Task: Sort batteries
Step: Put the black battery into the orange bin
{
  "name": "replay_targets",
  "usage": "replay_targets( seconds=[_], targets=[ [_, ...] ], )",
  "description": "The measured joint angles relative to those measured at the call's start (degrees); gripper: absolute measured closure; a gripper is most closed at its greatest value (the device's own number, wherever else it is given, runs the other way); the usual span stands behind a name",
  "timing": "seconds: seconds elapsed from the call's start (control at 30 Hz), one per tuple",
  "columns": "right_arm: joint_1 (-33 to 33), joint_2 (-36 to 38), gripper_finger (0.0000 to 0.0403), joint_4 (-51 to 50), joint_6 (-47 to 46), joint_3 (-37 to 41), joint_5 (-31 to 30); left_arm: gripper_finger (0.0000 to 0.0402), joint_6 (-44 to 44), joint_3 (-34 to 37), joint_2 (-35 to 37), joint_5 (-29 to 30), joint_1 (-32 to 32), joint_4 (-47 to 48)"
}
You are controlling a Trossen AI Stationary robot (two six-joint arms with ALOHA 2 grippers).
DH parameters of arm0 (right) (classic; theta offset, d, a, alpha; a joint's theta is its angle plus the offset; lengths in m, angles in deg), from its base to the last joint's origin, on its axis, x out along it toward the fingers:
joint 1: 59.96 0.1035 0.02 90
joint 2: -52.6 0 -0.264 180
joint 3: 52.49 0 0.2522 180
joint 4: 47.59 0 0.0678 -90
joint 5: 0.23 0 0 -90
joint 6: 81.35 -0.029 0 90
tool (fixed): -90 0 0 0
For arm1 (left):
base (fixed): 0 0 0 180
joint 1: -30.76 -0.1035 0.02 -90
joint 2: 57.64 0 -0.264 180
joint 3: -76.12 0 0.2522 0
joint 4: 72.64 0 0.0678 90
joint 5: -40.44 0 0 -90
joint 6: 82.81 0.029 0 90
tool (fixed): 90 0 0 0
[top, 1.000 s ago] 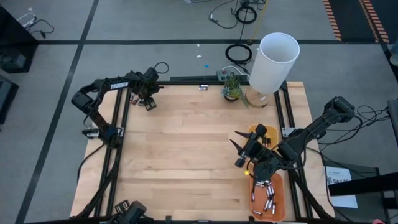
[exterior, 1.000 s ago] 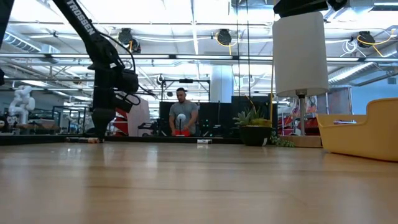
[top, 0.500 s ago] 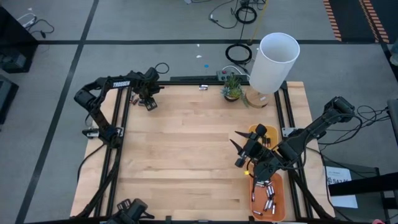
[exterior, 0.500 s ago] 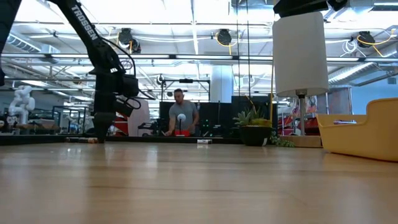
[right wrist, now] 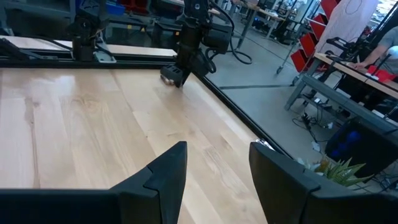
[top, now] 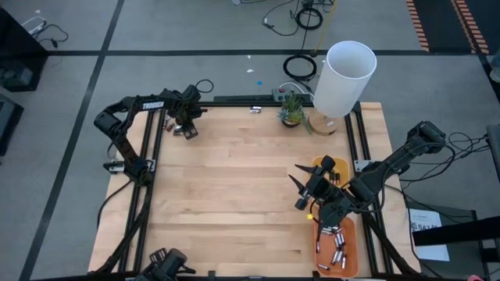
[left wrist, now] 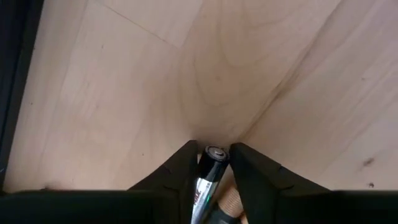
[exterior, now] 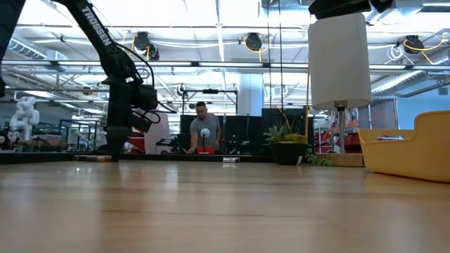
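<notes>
Right, left gripper (top: 186, 129) is down at the table's (top: 234, 179) far left corner, tips at the wood, w/ a dark battery (left wrist: 210, 171) lying between its fingers (left wrist: 184, 168). In the left wrist view both fingers sit just beside the cell on either side, silver cap showing at the tips; looks pinched on it, though actual contact can't be confirmed. Low view shows that arm coming down vertical near the far edge.

Right gripper (top: 301, 190) hangs over the right side of the table, near the right edge, just inboard of the yellow tray (top: 328, 169). Its fingers (right wrist: 166, 171) stand clearly apart in the right wrist view, nothing between them but bare wood.

More batteries (top: 334, 251): a loose pile of silvery cells in the orange tray (top: 349, 234) at the near right corner, right arm partly over it. Yellow tray sits just beyond it along the right edge.

Far right corner: white lamp (top: 344, 78) on a wooden base, small potted plant (top: 292, 109) beside it. A person (exterior: 203, 130) at a bench in the room behind, seen in low view.
</notes>
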Motion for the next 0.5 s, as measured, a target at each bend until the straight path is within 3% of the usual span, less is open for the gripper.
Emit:
replay_targets(
  seconds=[0.27, 0.5],
  targets=[
    [0.0, 0.0, 0.0236, 0.8, 0.1, 0.0, 0.0, 0.0321, 0.2, 0.0, 0.0, 1.2, 3.0, -1.0],
    [-0.1, 0.0, 0.0236, 0.8, 0.2, 0.0, 0.0, 0.0355, 3.1, 0.2, 0.6, 6.3, 8.7, -4.5]
  ],
)
